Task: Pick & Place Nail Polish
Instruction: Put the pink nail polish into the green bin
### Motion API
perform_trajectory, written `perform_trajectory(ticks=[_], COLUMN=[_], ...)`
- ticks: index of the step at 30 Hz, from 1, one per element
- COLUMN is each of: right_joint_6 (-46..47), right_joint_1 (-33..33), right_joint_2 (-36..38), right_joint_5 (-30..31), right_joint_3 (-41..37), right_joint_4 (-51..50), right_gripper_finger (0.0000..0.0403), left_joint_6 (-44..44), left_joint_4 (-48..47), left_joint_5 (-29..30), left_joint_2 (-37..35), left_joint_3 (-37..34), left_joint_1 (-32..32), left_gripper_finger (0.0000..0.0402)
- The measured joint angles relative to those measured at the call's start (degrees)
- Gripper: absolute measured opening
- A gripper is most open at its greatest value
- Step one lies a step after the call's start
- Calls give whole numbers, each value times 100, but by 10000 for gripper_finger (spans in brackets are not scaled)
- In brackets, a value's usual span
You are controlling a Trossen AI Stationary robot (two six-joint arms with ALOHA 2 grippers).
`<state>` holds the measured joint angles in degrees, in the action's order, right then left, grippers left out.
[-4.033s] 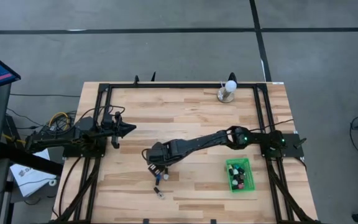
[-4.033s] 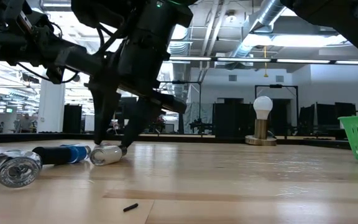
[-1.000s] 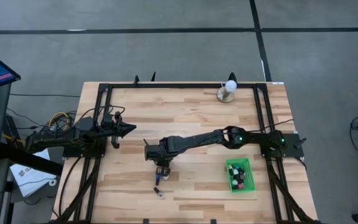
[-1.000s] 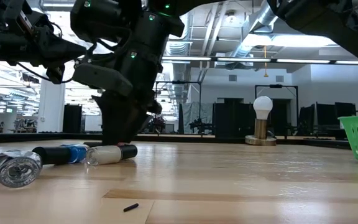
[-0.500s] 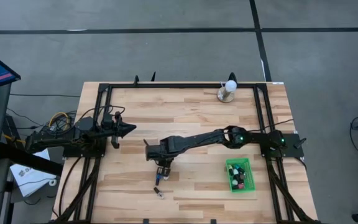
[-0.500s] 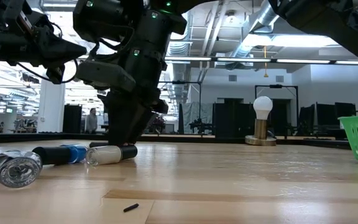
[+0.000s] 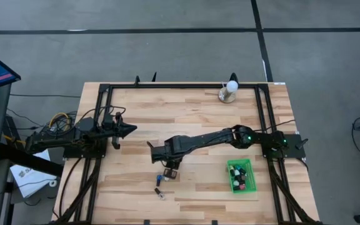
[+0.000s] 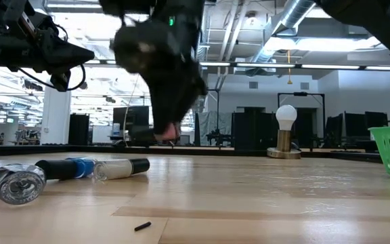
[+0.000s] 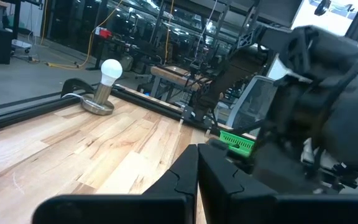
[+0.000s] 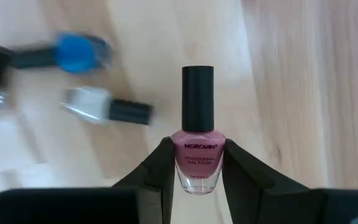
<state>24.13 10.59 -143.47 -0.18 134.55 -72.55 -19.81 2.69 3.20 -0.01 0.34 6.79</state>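
On the wooden table [image 7: 192, 112] the right gripper [image 10: 193, 163], near the middle, pinches a pink nail polish bottle [image 10: 197, 152] above the blue bottle [image 10: 74, 51] and clear bottle [image 10: 98, 106] lying there, while the left gripper [image 9: 197, 171], fingers pressed together, waits at the left edge.

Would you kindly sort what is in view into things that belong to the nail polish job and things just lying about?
Job:
- pink bottle in the right gripper
- blue bottle lying on the table
- clear bottle lying on the table
- green basket holding bottles

Lying about:
- white ball on metal base
- small dark bit
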Motion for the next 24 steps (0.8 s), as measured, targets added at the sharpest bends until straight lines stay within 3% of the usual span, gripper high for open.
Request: perform_trajectory(ticks=[11,15,19,24], right_joint_6=[252,565,1122,2549], right_joint_1=[495,711,928,1404], right_joint_2=[338,700,1376,2749], right_joint_5=[120,196,283,276], right_joint_3=[13,-303,-1191,-3044], right_joint_4=[-1055,-1253,-1238,-889], right_gripper_finger=[91,92,92,92], left_joint_6=[0,0,0,0], left_joint_4=[16,19,25,29], left_joint_5=[0,0,0,0], left_joint_2=[0,0,0,0], left_joint_3=[0,0,0,0], left_joint_1=[0,-1,0,-2], left_gripper_finger=[1,1,1,1])
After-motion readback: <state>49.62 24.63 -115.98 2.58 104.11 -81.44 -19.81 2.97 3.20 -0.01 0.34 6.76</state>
